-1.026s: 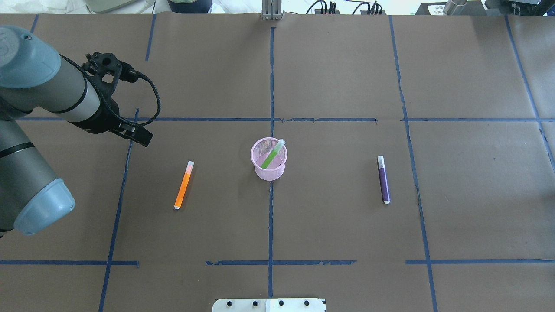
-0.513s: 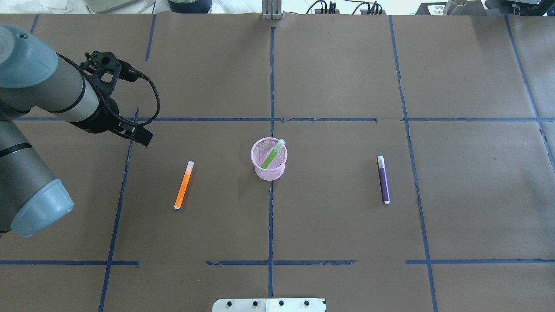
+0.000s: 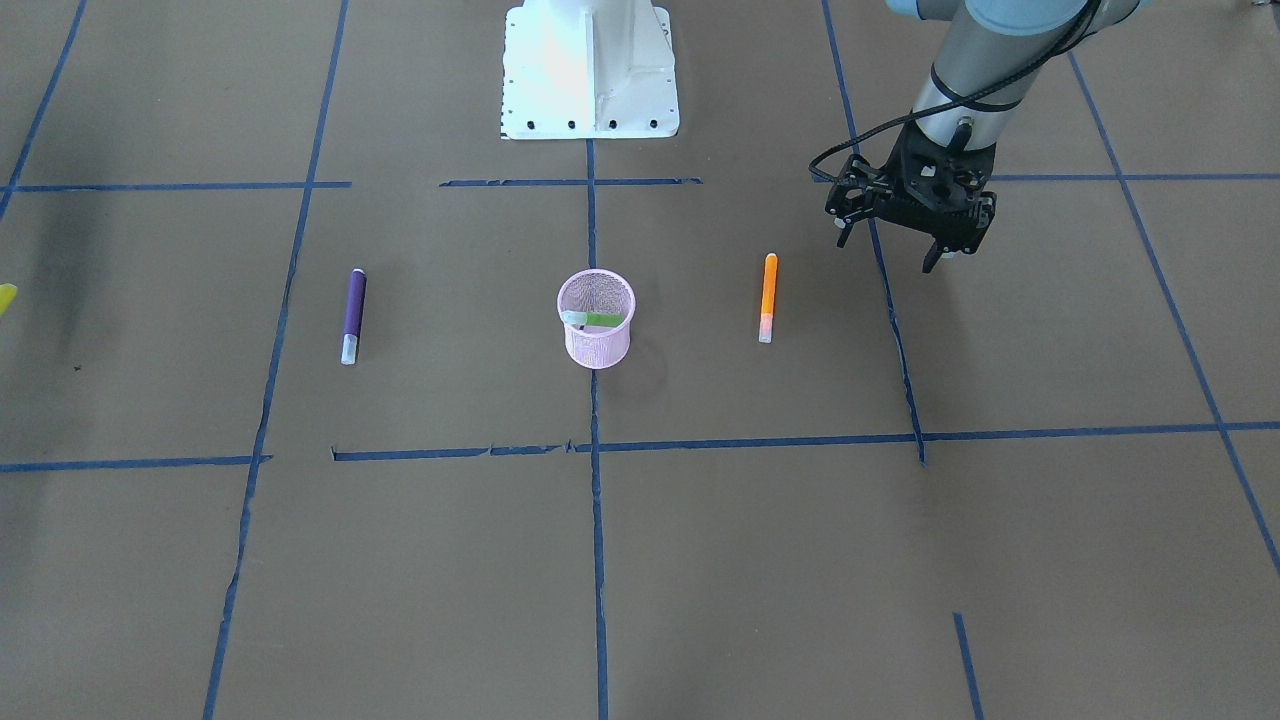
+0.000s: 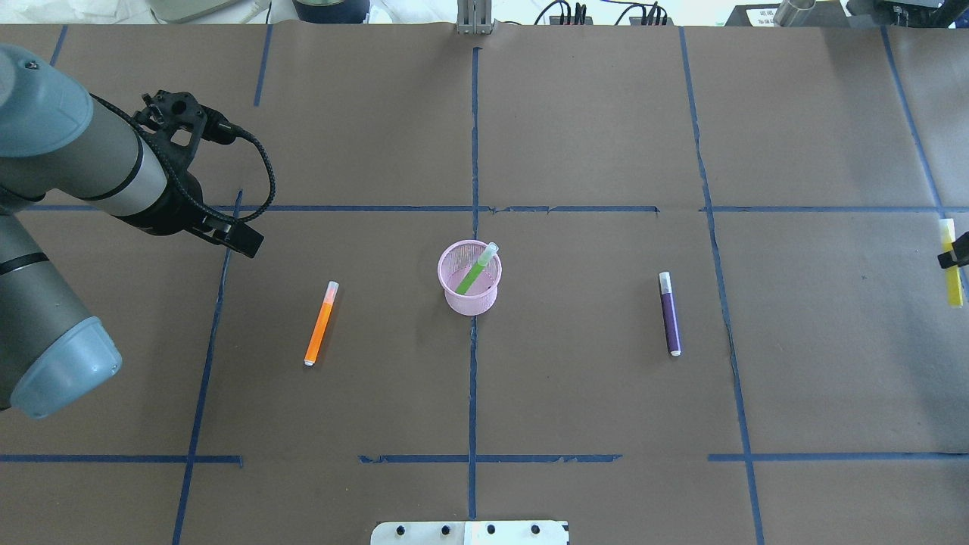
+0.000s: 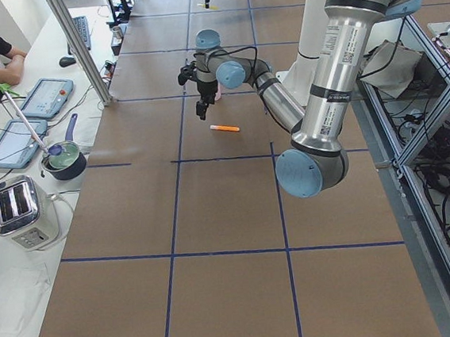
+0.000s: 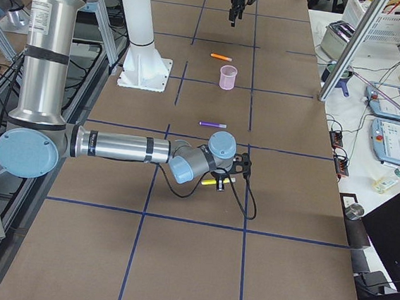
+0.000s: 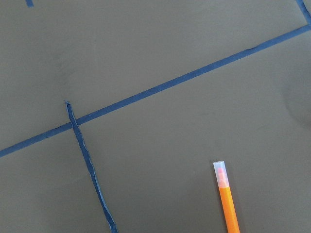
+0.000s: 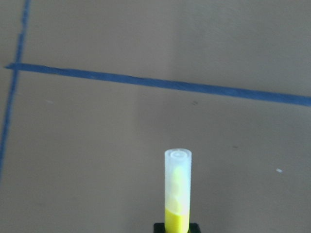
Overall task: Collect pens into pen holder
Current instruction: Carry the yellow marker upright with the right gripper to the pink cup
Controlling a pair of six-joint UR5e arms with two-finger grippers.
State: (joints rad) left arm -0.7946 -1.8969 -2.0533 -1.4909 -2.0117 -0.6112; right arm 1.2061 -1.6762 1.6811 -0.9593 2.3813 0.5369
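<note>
The pink mesh pen holder [image 4: 469, 291] stands at the table's middle with the green pen [image 4: 475, 271] leaning inside it. The orange pen [image 4: 320, 324] lies flat to its left and shows in the left wrist view [image 7: 227, 199]. The purple pen [image 4: 669, 314] lies flat to its right. My left gripper [image 3: 888, 250] hangs open and empty above the table, beyond the orange pen and further out to the left of it. My right gripper [image 4: 952, 260] at the far right edge is shut on a yellow pen [image 8: 177, 194], cap end forward.
The robot's white base plate [image 3: 590, 70] sits at the near table edge. Blue tape lines [image 4: 473, 136] cross the brown paper cover. A side desk with a toaster [image 5: 22, 212] and tablets stands beyond the far edge.
My left arm has drifted slightly left and back. My right gripper with the yellow pen has come into the overhead view at the right edge. The pens and holder have not moved.
</note>
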